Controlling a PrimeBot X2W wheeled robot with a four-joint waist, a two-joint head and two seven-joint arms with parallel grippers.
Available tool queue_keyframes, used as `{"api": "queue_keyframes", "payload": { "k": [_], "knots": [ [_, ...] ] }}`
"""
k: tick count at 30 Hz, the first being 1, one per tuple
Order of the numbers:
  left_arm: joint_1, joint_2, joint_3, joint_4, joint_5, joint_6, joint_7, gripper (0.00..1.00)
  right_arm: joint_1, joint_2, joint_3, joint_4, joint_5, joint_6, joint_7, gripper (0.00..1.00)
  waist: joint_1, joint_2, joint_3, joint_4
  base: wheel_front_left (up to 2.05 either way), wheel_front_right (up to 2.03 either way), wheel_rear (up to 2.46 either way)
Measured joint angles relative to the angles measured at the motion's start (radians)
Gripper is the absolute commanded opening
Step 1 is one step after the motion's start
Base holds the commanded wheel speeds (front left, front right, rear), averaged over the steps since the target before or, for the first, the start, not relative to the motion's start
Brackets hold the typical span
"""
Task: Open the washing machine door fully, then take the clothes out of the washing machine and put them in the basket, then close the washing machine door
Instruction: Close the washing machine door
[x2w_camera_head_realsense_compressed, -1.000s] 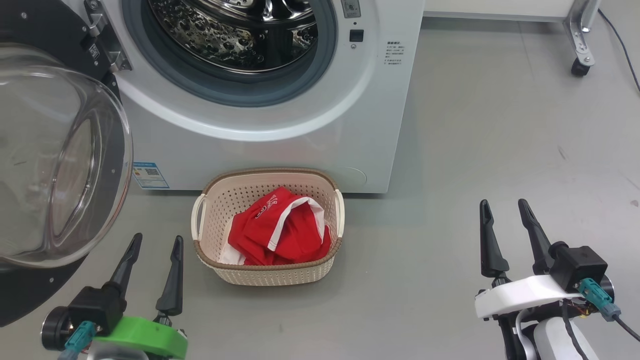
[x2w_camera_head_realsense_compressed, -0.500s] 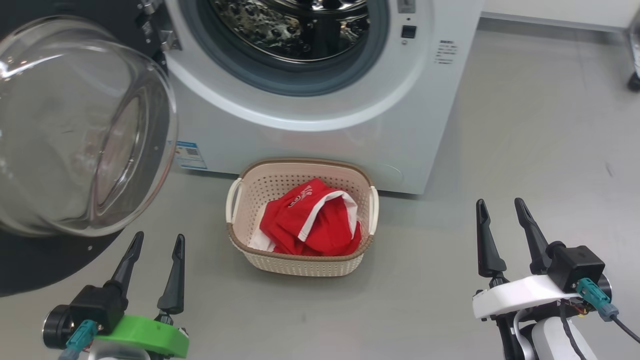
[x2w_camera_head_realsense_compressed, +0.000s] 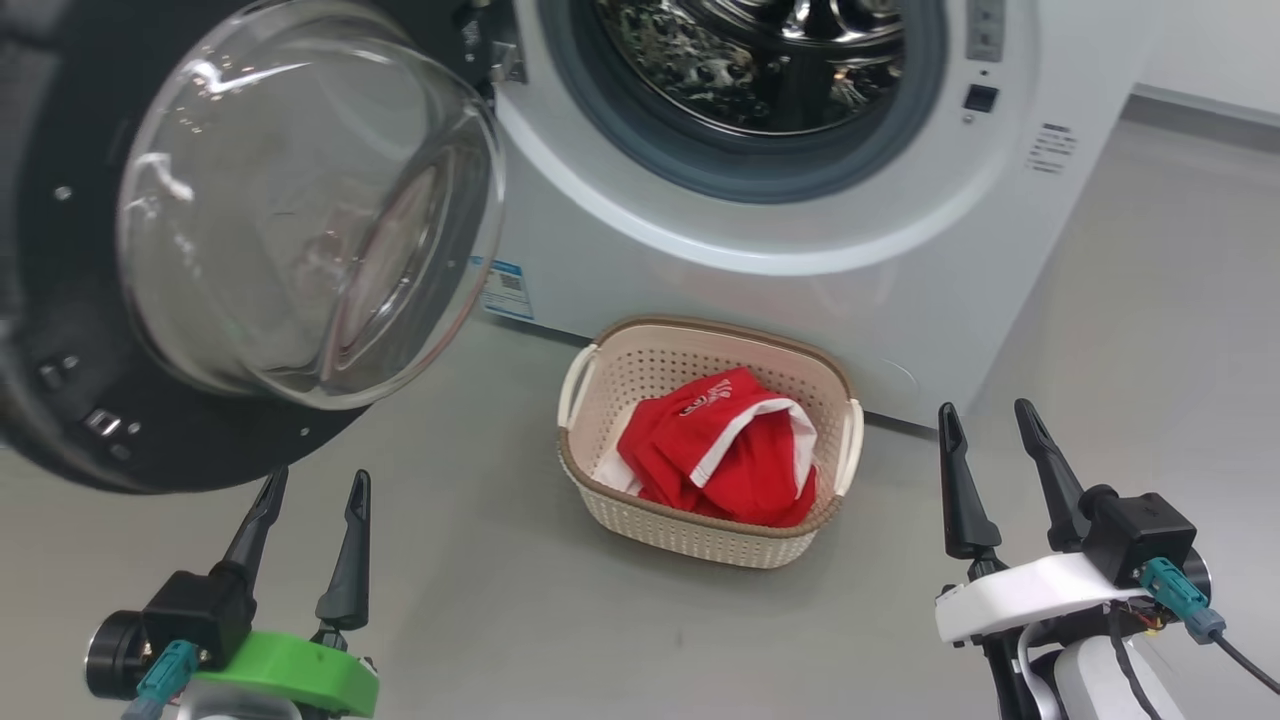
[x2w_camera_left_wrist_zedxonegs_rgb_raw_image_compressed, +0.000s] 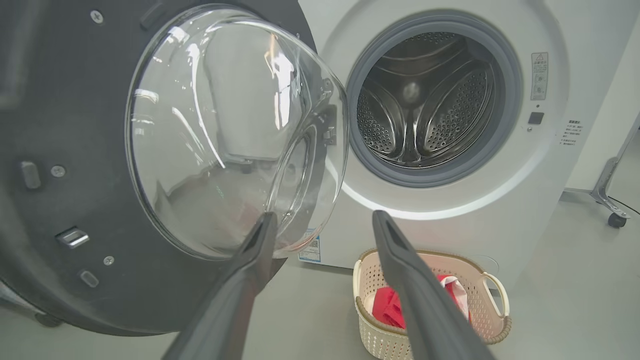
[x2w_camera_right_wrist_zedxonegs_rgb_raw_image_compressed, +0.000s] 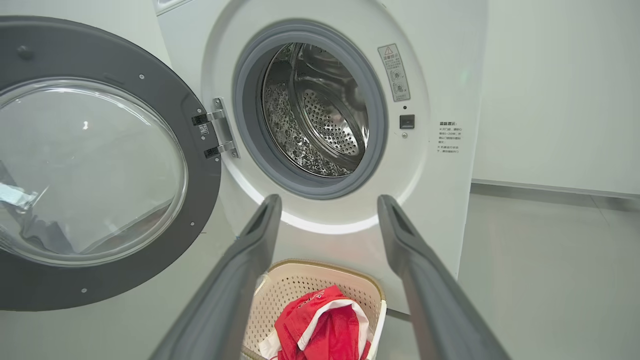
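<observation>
Left gripper (x2w_camera_head_realsense_compressed: 319, 475) and right gripper (x2w_camera_head_realsense_compressed: 984, 406) hover open, empty. Clothes (x2w_camera_head_realsense_compressed: 725, 455) lie in the basket (x2w_camera_head_realsense_compressed: 690, 540) before the washing machine (x2w_camera_head_realsense_compressed: 900, 300), door (x2w_camera_head_realsense_compressed: 60, 250) open.

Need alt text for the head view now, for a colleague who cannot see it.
Red clothes lie in the basket before the washing machine, whose door stands open at the left. The left gripper and right gripper are open and empty.
</observation>
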Motion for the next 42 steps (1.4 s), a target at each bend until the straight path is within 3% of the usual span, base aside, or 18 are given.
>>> {"api": "queue_keyframes", "payload": {
  "k": [11,18,42],
  "knots": [
    [0.002,0.002,-0.001,0.001,0.003,0.0,0.0,1.0,0.001,0.0,0.016,0.009,0.01,0.004,0.0,1.0,0.0,0.0,-0.02,0.12,0.0,0.0,0.0],
    [0.032,0.013,0.043,-0.017,0.002,0.022,0.0,1.0,-0.002,0.0,0.08,0.022,0.01,0.012,0.0,1.0,0.0,0.0,-0.031,0.174,0.0,0.0,0.0],
    [0.074,0.014,0.062,-0.071,0.0,0.036,0.0,1.0,-0.04,-0.001,0.113,0.056,0.02,0.013,0.0,1.0,0.0,0.0,-0.02,0.189,0.0,0.0,0.0]
  ]
}}
